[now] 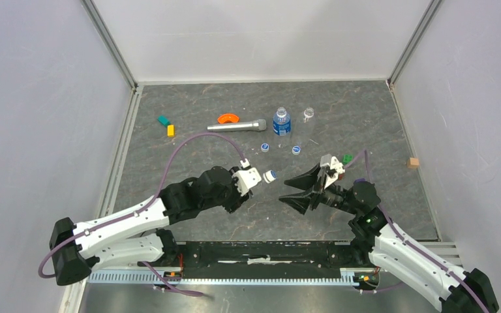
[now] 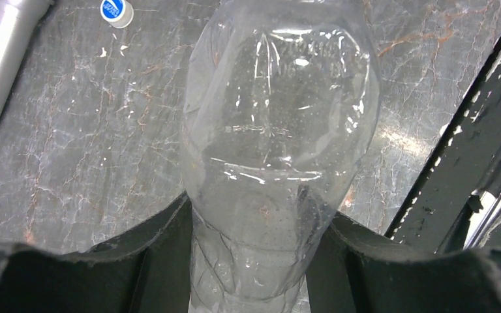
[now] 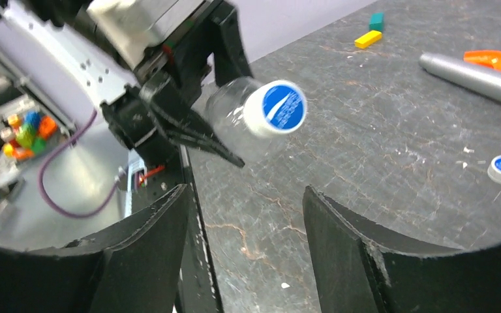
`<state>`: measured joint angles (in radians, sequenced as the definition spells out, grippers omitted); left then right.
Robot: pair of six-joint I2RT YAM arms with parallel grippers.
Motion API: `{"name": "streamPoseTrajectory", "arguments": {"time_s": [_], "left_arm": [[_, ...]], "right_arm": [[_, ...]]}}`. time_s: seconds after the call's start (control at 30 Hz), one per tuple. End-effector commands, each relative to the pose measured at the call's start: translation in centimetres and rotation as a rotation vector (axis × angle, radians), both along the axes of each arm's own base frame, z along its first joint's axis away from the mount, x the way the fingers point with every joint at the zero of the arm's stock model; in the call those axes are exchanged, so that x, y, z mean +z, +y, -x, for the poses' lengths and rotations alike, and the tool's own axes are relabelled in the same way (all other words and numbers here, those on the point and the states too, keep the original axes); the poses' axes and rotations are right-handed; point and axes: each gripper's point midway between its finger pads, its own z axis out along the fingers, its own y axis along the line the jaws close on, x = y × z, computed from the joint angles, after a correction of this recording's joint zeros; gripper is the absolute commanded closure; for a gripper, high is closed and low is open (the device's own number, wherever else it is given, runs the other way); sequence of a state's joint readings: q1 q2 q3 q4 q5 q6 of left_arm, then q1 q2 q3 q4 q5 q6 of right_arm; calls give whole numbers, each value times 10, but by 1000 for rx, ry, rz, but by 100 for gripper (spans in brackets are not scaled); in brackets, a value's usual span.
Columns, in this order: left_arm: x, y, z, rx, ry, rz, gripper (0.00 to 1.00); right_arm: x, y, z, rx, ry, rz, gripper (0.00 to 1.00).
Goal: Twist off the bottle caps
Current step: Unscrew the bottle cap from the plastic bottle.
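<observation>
Clear plastic bottle (image 2: 280, 130) is clamped between the fingers of the left gripper (image 1: 261, 177), blue-topped cap (image 3: 275, 109) still screwed on. Right gripper (image 3: 244, 192) is spread open, nothing held, cap just beyond its fingertips.

Clear gap between bottle cap (image 1: 269, 175) and right pincer (image 1: 284, 189); loose caps (image 1: 265, 147) beyond.

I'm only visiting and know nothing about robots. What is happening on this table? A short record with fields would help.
Left hand: shut on a clear bottle, held sideways above the table
Right hand: open, facing the held bottle, touching nothing
Screwed-on cap: on the held bottle, pointing at the right hand
Loose caps: two on the table
Standing bottles: blue-label bottle and small clear bottle, farther back
</observation>
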<state>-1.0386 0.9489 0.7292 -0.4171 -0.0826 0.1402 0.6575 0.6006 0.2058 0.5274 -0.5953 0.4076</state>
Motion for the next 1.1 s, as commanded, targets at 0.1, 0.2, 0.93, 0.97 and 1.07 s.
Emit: {"name": "streamPoseTrajectory", "arguments": {"time_s": [0.1,0.2,0.93,0.97,1.07], "left_arm": [[9,-10,-3,-13,-99,-45,79],[5,-14,3,-42,-108,-78,78],[-8,-21,10,-89,-87,-108,74],[-10,-23,12,-105,-81,-97,74],[-9,-33,22,-155,-48,-55,74]], "right_arm": [[29,1,-28,-139,263,-159,32],[20,7,-32,-138,330,-130,32],[20,22,8,145,130,-109,94],[19,21,14,179,63,-94,94],[8,19,24,232,-107,-29,93]]}}
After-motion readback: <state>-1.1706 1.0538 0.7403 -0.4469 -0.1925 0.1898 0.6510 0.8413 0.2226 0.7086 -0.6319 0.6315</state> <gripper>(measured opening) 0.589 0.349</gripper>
